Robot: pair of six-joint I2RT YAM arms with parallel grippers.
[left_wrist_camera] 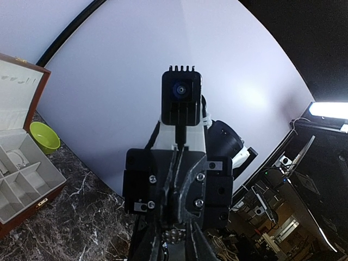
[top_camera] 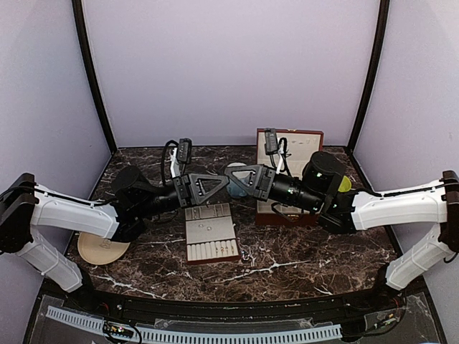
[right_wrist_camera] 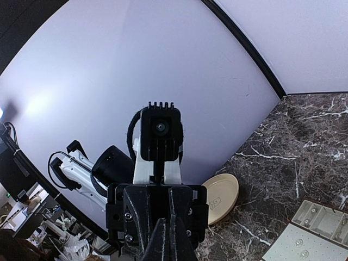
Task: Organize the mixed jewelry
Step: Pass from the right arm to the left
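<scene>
Arms: two, reaching in from either side and meeting tip to tip over the desk point(top_camera: 308, 251).
Hands: two. The left hand point(top_camera: 221, 186) and the right hand point(top_camera: 235, 179) are nose to nose above the far edge of the slotted tray point(top_camera: 211, 251).
Left hand: its fingers point(left_wrist_camera: 154, 251) just show at the bottom of its wrist view. Spread or closed, cannot tell.
Right hand: its fingers point(right_wrist_camera: 163, 242) are pressed together. Whether anything is pinched there, cannot tell.
Containers: one cream slotted tray with a red-brown rim, one open red-brown box point(top_camera: 305, 147) with cream lining just right of the tray, one green bowl point(top_camera: 345, 183) beside the box, and one cream disc point(top_camera: 97, 249) over on the left.
Jewelry: two tiny studs point(right_wrist_camera: 297, 243) on the tray's plain panel. There is also one thin ring-like piece point(left_wrist_camera: 16, 157) in a back compartment of the box, too small to be sure of.
Studs to hands: they lie below both hands, a little nearer the arm bases than the tips, and are untouched.
Ring-like piece to hands: it sits in the box on the right hand's side, apart from both.
</scene>
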